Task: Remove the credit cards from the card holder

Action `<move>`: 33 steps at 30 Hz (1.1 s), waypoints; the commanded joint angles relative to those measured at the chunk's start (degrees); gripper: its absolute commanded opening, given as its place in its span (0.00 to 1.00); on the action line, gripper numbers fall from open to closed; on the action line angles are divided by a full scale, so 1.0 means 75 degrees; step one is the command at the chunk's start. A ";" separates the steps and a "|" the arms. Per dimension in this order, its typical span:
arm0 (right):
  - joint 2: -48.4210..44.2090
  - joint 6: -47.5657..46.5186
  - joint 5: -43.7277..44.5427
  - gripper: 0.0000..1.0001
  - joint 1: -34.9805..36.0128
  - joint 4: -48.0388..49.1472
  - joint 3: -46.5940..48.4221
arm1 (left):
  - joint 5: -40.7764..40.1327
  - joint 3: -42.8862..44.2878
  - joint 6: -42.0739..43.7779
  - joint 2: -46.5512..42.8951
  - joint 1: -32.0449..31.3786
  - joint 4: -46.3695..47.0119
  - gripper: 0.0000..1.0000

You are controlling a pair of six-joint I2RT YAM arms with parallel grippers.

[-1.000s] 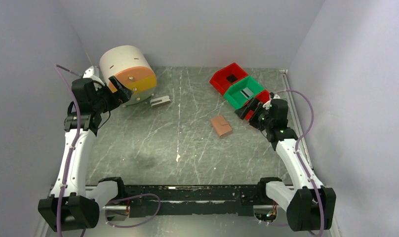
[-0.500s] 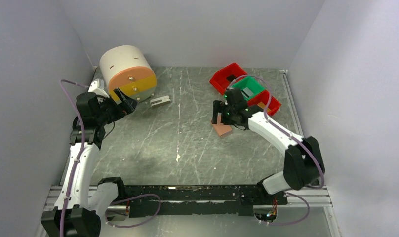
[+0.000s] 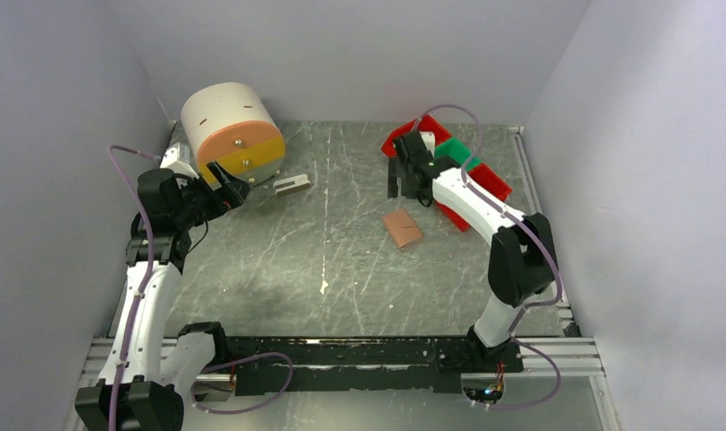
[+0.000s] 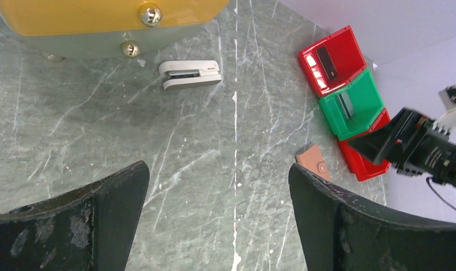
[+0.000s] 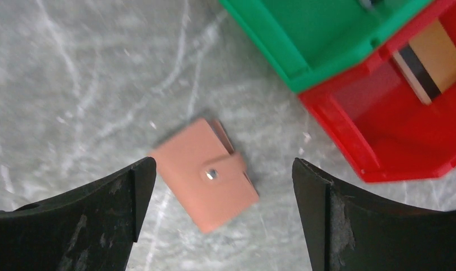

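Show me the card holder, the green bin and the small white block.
card holder [image 5: 200, 189]: right wrist view, middle of its closed tan cover.
green bin [image 4: 362, 97]: left wrist view, bare green inside.
small white block [image 4: 193, 69]: left wrist view, its top face.

This is a robot lab test cell. Bare pale walls [image 3: 359, 54] box in a scratched grey stone-look table [image 3: 278, 242] on three sides. At 6 o'clock a metal rail [image 3: 359, 352] carries a left arm [image 3: 144, 287] and a right arm [image 3: 512, 260] trailing purple cables [image 3: 449, 107]. The props include a drum [image 3: 229, 121] at 11 o'clock and plastic bins [image 3: 488, 182] at 1 o'clock.
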 commanded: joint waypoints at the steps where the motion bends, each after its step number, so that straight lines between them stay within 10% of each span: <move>1: 0.0666 0.0280 -0.0199 0.95 -0.0072 0.0064 0.1091 | 0.0292 0.0063 0.0091 -0.0019 0.0068 0.0074 0.99; 20: 0.1327 0.0006 -0.1474 0.79 0.0115 0.0519 -0.1026 | 0.0570 0.0087 0.0377 0.0049 0.0066 -0.0208 0.99; 33: 0.0468 0.2021 -0.2083 0.66 0.2904 0.1117 -0.2546 | 0.0892 -0.0010 0.0504 0.0179 0.0066 -0.0183 0.97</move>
